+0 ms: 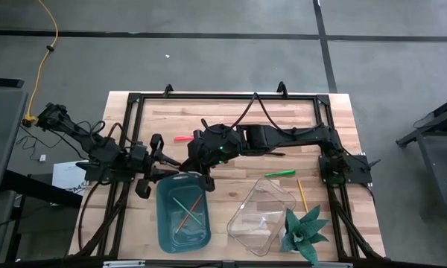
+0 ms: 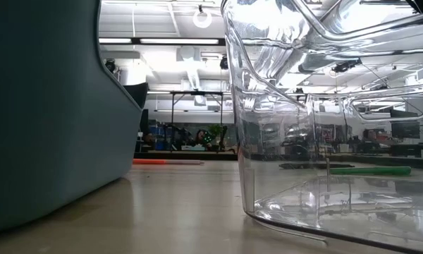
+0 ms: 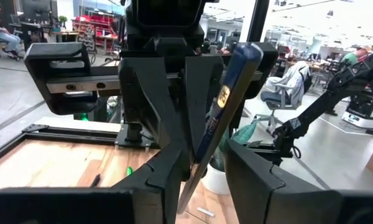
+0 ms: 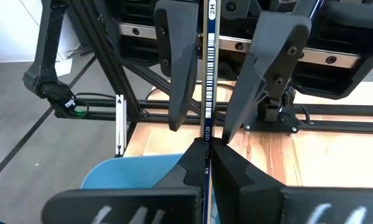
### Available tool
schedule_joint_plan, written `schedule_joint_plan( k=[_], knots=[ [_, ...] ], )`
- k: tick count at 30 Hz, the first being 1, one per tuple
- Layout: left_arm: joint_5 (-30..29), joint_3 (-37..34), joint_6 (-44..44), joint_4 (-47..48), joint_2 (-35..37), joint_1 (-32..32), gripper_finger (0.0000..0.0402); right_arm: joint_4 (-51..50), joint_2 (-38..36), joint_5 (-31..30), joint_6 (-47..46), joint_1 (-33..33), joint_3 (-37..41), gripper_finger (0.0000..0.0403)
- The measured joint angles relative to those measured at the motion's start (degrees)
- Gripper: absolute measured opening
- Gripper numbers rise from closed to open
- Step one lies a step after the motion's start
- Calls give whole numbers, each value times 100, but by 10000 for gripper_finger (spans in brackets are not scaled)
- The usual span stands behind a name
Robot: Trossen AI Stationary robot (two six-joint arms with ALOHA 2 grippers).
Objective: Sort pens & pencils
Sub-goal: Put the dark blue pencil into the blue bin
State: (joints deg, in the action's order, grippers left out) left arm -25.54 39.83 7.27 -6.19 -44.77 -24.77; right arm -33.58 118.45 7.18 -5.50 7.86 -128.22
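- A dark blue pencil (image 4: pixel 209 81) sits between my two grippers, above the blue bin (image 1: pixel 183 211).
- My right gripper (image 4: pixel 207 144) pinches it tight.
- My left gripper (image 3: pixel 206 163) is spread around it, at its 9 o'clock.
- A green pen (image 1: pixel 280 173) lies at the clear tub's (image 1: pixel 262 216) 12 o'clock.

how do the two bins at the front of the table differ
The teal bin has opaque walls; the clear bin is see-through. The teal bin holds a few thin pencils; the clear bin looks empty. The teal bin sits squarely under the left pincer and right pincer; the clear bin lies angled, nearer the green plant. Both are rounded rectangular tubs.
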Motion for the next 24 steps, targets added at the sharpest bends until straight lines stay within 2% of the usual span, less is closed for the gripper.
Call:
schedule_joint_plan(
  k=[11, 18, 24],
  knots=[
    [-4, 0, -105, -20, 0, 0, 12, 3, -2, 0, -2, 0, 0, 0],
    [-4, -2, -105, -23, 0, 0, 34, 6, -4, -2, 17, 0, -1, 0],
    [-4, -2, -145, -36, 0, 0, 9, 43, -4, 36, 67, 0, 0, 3]
  ],
)
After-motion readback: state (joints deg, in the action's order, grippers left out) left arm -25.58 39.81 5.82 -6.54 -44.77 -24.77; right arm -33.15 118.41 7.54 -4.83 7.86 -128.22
